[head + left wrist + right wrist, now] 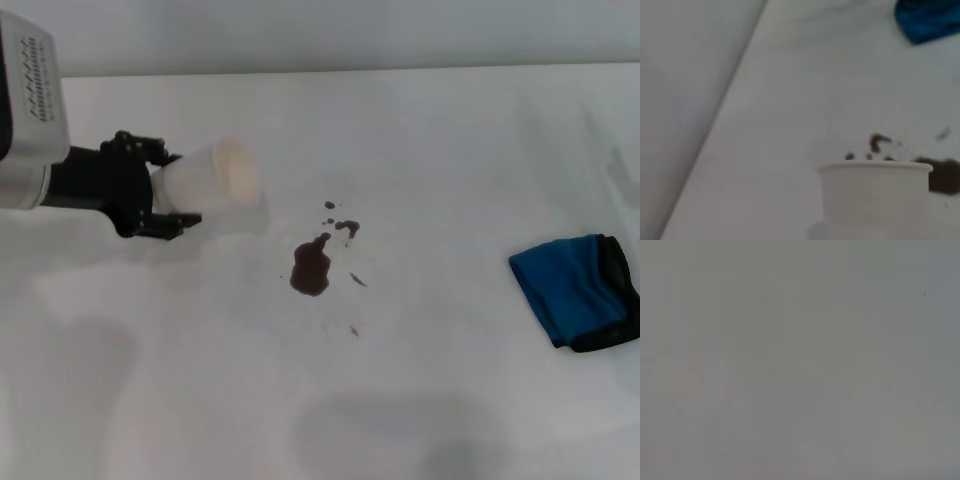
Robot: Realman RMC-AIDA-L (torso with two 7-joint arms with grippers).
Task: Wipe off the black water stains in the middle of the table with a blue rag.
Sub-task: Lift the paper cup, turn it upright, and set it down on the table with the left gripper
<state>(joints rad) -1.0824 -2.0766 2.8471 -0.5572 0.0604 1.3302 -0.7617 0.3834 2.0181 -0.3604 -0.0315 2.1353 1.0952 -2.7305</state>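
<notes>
The left claw (pixel 170 190) grips a tipped white paper cup (pixel 215 180) above the plain white worktop (pixel 430 130). Dark brown-black water stains (pixel 311 268) lie just beyond its mouth; the folded blue rag (pixel 580 290) sits well apart.

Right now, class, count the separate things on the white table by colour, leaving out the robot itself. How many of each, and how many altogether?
White: 1, the paper cup, held tilted in the left hand
Blue: 1, the blue rag
Dark brown-black: 1, the black water stains, one spill
Total: 3
</notes>
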